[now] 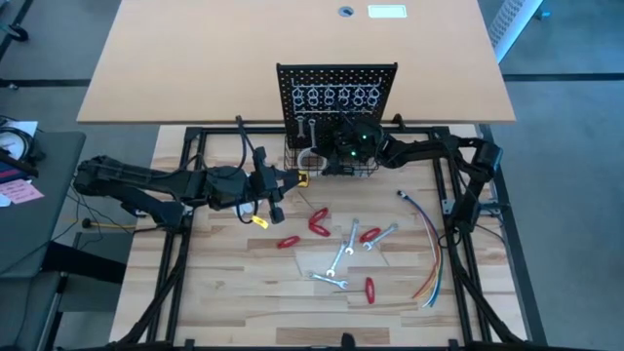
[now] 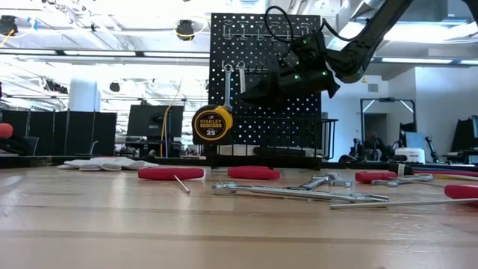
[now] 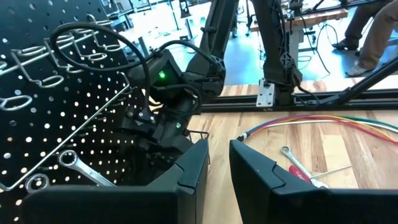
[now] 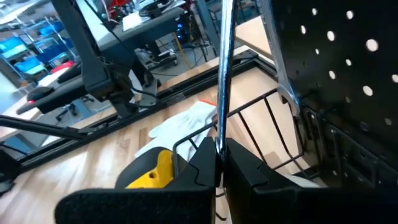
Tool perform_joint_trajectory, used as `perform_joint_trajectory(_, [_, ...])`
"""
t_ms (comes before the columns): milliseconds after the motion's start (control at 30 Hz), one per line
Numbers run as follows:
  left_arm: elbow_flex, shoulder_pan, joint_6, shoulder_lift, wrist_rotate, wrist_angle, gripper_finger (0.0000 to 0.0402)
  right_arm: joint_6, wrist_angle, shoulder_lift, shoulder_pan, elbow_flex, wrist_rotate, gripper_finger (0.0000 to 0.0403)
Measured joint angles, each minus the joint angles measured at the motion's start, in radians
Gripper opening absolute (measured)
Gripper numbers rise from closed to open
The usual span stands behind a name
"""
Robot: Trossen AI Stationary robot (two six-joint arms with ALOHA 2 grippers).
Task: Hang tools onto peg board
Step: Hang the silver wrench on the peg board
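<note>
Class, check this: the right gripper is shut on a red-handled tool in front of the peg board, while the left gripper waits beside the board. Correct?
Not quite. The right gripper is shut on a slim silver wrench, not a red-handled tool; the right wrist view shows it. The rest stands: peg board, left gripper beside it.

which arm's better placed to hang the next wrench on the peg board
Right. The right gripper is already shut on a wrench right at the peg board; the left gripper holds nothing.

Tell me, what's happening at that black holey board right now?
Right gripper shut on slim silver wrench at black perforated peg board. Left gripper idle beside wire basket. Yellow tape measure close by.
</note>
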Motion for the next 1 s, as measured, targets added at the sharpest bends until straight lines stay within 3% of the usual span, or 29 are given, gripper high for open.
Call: perform_joint_trajectory(1000, [0.000,0.000,-0.004,0.000,0.000,0.000,0.0063,0.093,0.003,0.000,-0.025,0.008,-0.018,0.0028])
